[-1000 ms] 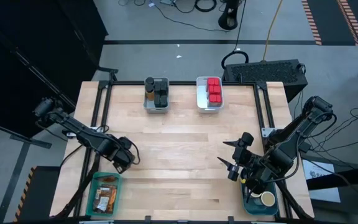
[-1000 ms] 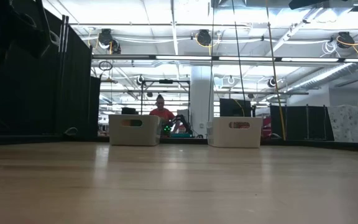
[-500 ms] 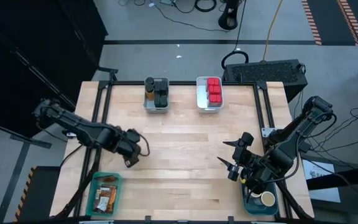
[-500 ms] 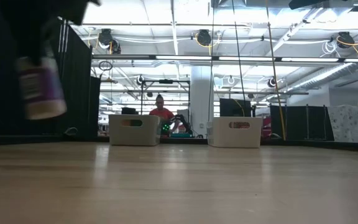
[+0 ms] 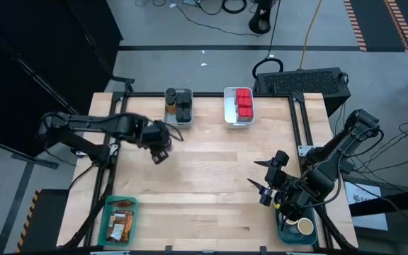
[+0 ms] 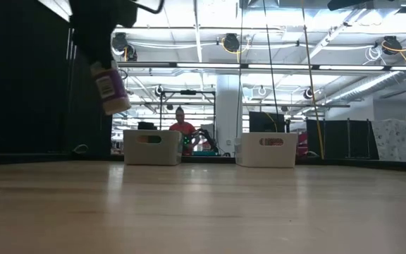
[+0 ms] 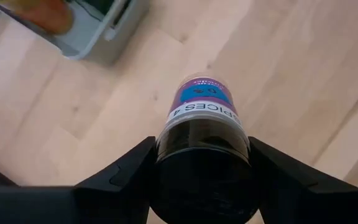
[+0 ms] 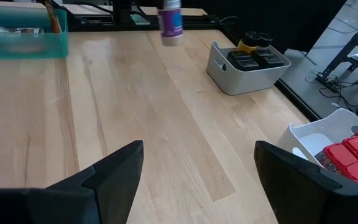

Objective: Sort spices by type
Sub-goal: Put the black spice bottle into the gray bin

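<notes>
My left gripper is shut on a dark spice jar with a black cap and a purple-and-blue label. It hangs in the air over the table's far left part, a little short of the grey bin that holds dark jars. The white bin holds red tins. Brown-orange packets lie in the teal bin, and a tan-topped jar sits in the blue bin at the near right. My right gripper is open and hovers beside that blue bin, touching nothing. My left gripper pinches the jar between its two fingers, one on each side of the black cap. The fingers come from above. The jar hangs below them with its base toward the table, tilted, lifted clear.
The grey and white bins stand side by side at the far edge. The teal bin is at the near left corner. Bare wood lies between the arms. A person sits in the room beyond the table.
My left gripper has carried the jar from beside the teal bin at the near left toward the far edge and slightly right, toward the grey bin, and higher above the table. The jar has stayed in its hold. The right arm has kept still.
</notes>
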